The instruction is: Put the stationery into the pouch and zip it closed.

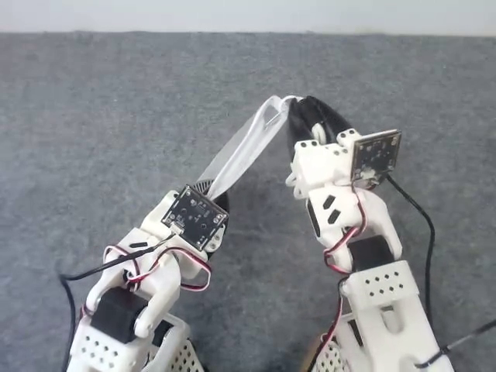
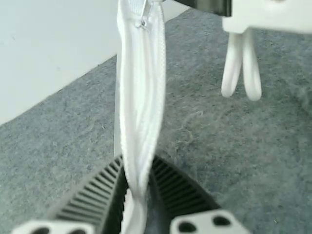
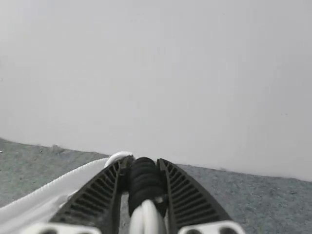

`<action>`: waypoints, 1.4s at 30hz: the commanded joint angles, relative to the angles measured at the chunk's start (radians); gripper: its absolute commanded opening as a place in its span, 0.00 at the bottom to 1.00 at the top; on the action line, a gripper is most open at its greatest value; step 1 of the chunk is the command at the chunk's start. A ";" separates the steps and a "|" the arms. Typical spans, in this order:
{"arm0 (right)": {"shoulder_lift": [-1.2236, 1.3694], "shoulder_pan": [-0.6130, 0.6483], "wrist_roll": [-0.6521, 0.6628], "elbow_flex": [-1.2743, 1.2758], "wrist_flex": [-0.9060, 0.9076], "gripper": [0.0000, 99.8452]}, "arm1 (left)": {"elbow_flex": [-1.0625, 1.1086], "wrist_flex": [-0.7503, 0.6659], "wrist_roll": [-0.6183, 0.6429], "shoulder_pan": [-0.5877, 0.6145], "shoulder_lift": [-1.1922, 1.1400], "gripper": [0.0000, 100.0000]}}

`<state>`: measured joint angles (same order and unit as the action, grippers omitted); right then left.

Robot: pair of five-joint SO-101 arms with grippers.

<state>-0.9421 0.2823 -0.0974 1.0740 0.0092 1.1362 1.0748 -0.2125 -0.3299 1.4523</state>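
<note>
Grey felt-looking surface (image 1: 116, 116) takes up most of the high view, with a strip of pale wall (image 1: 248, 14) along the top edge; both arms come in from the bottom edge, left arm (image 1: 147, 287) at lower left, right arm (image 1: 372, 263) at lower right. Next biggest is the pouch (image 1: 244, 147); it's white and kind of see-through, pulled into a taut band up off the surface, running diagonally from just left of centre to the upper middle of the frame; the lower end sits in the left gripper, the right one has only the zipper pull's cord. The left gripper (image 1: 217, 190) is clamped tight on the lower end; its own wrist view shows the jaws pinched on the fabric, with the zipper (image 2: 141, 73) running away from them. The right gripper (image 1: 298, 116) is closed on the zipper pull's cord at the upper end; in its own view the jaws are nearly together around a black ribbed bit (image 3: 145, 183), can't tell what that is, with the pouch edge just beside it. Smallest thing: a couple of white loops (image 2: 241, 73) dangling from the right gripper's body.
</note>
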 commanded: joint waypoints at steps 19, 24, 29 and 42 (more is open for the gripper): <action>0.383 -0.249 -0.166 -0.276 -0.027 0.01 | -0.010 0.034 -0.008 0.002 0.009 0.01; 0.383 -0.251 -0.166 -0.273 -0.025 0.01 | -0.010 0.034 -0.008 0.002 0.009 0.01; 0.383 -0.249 -0.166 -0.265 -0.018 0.01 | -0.010 0.034 -0.008 0.002 0.009 0.01; 0.390 -0.246 -0.167 -0.261 -0.002 0.01 | -0.015 0.048 -0.008 0.002 0.011 0.01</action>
<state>-0.5892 0.1534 -0.2524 0.8623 0.0015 1.1331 1.0764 -0.2125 -0.3314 1.4523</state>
